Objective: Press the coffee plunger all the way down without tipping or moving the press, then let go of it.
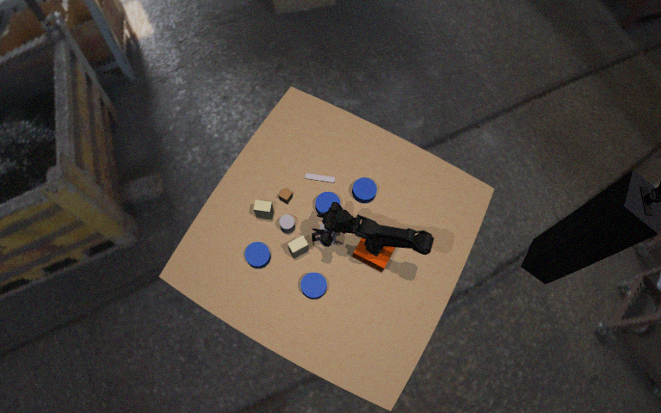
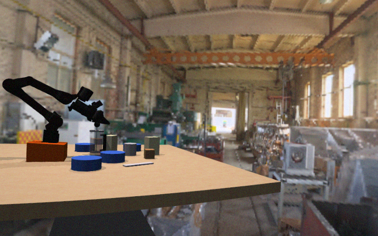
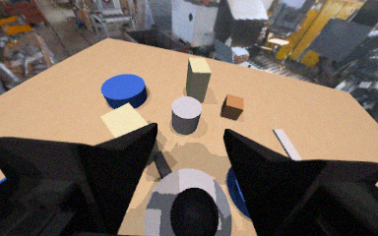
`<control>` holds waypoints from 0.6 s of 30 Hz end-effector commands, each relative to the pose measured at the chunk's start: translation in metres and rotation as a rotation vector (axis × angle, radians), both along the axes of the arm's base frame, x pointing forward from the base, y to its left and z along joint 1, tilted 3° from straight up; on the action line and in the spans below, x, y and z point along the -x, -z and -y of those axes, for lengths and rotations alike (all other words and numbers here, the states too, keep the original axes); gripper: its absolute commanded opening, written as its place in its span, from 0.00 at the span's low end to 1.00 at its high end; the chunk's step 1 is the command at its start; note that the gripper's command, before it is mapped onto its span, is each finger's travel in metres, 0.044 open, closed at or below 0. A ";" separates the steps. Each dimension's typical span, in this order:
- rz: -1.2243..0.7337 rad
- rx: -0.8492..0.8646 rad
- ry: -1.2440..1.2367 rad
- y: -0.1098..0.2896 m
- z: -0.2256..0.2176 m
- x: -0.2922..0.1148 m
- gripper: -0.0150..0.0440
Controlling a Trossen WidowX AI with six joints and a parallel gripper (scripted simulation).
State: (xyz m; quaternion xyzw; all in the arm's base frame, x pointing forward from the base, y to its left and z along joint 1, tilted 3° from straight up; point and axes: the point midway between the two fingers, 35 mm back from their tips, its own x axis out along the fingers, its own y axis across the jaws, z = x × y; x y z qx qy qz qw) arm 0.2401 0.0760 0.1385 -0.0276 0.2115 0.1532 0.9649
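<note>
The coffee press [image 2: 93,143] [image 3: 157,206] is a clear grey cylinder standing upright on the table, with a dark side handle [image 2: 104,143] [image 3: 162,166]. Its round black plunger knob [image 2: 96,123] [image 3: 194,213] sits above the lid, with a short length of thin rod showing beneath it in the exterior view. My gripper [image 2: 105,121] [image 3: 191,130] is open and tilted forward and down over the press. In the wrist view the knob lies low in the middle between the spread fingers, which do not grip it. The arm mostly hides the press in the top view.
A cream block [image 1: 298,246] [image 3: 124,119] stands close to the handle. A grey cylinder [image 1: 287,223] [image 3: 186,115], another cream block [image 1: 262,208] and a brown cube [image 1: 285,194] are farther out. Several blue discs [image 1: 364,189] [image 1: 313,285] and a pale strip [image 1: 319,178] lie around.
</note>
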 end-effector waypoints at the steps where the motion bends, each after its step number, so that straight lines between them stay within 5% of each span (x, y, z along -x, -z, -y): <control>1: 0.000 0.000 0.000 0.000 0.000 0.000 0.92; 3: 0.000 0.000 0.000 0.000 0.000 0.000 1.00; 9: -0.001 0.002 0.000 -0.006 0.001 0.002 1.00; 18: -0.026 0.003 0.014 -0.071 0.023 0.054 1.00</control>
